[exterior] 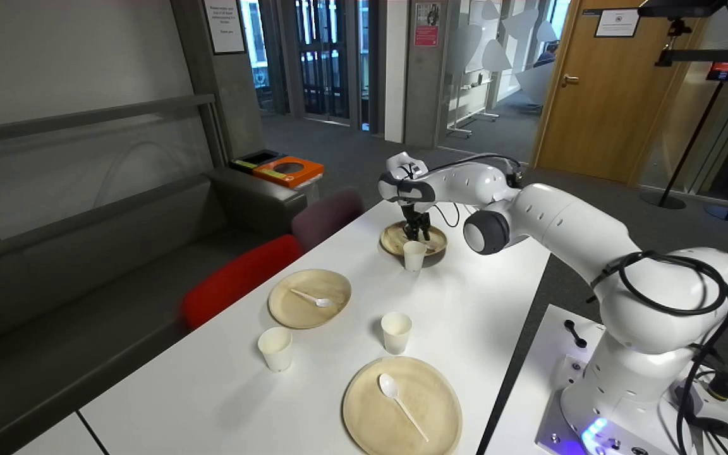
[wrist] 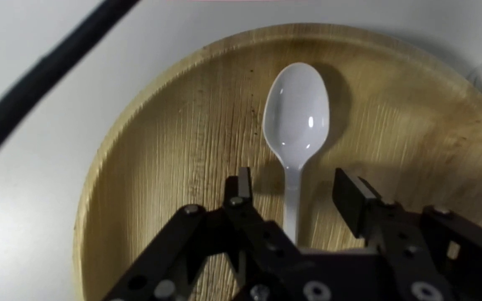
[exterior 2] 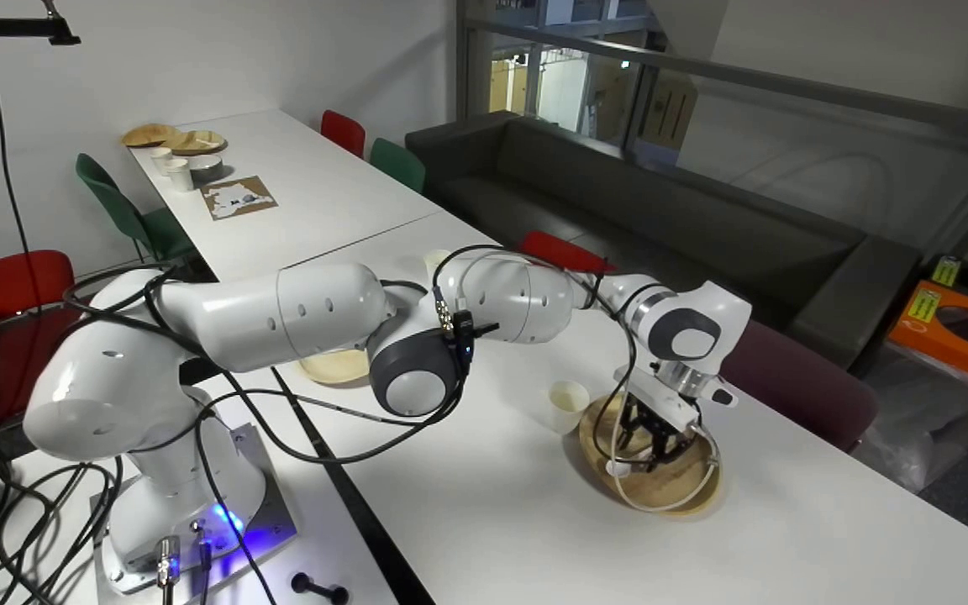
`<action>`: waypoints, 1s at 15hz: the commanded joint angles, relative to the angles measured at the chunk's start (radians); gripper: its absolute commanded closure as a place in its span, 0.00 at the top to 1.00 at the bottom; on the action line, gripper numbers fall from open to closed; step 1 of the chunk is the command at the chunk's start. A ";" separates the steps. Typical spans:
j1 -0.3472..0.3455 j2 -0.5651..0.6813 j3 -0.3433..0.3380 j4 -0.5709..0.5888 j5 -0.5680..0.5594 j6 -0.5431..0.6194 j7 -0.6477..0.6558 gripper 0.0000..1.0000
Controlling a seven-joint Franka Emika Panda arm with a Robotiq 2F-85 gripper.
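Note:
A white plastic spoon (wrist: 296,113) lies on a round, wood-coloured plate (wrist: 207,125), its bowl toward the top of the wrist view. My gripper (wrist: 293,180) is low over the plate with its jaws apart, one finger on either side of the spoon's handle. A gap shows between the handle and each finger, and the handle's lower end is hidden behind the gripper. In both exterior views the gripper (exterior: 417,236) points down over the plate at the far part of the white table. Right beside that plate stands a white cup (exterior: 414,256), also seen as a cup (exterior 2: 568,407).
Nearer on the table are two more plates (exterior: 288,311) (exterior: 364,407), each with a white spoon (exterior: 323,303) (exterior: 388,385), and two white cups (exterior: 275,349) (exterior: 396,332). Chairs line the table's side, among them a red chair (exterior: 241,278). A black cable (wrist: 36,92) crosses the wrist view.

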 commanded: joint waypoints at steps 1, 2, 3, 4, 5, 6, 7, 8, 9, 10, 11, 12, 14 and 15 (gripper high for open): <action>-0.010 0.034 0.002 0.081 -0.015 -0.057 0.016 0.76; -0.001 -0.031 -0.010 -0.039 -0.005 -0.006 0.019 0.78; -0.002 -0.032 -0.010 -0.039 -0.004 -0.007 0.021 0.76; -0.005 -0.035 -0.010 -0.037 0.000 -0.010 0.023 0.75; -0.010 -0.039 -0.007 -0.033 0.004 -0.012 0.021 0.74; -0.013 -0.042 -0.006 -0.030 0.006 -0.011 0.022 0.72; -0.016 -0.047 -0.004 -0.030 0.008 -0.013 0.021 0.72; -0.019 -0.049 -0.003 -0.029 0.010 -0.012 0.024 0.72; -0.022 -0.052 -0.003 -0.029 0.010 -0.012 0.024 0.71; -0.024 -0.054 -0.002 -0.030 0.011 -0.012 0.025 0.63; -0.025 -0.055 -0.001 -0.031 0.012 -0.013 0.027 0.46; -0.026 -0.057 -0.001 -0.033 0.014 -0.015 0.030 0.39; -0.028 -0.057 0.000 -0.035 0.016 -0.015 0.033 0.25; -0.029 -0.057 0.000 -0.035 0.017 -0.015 0.034 0.16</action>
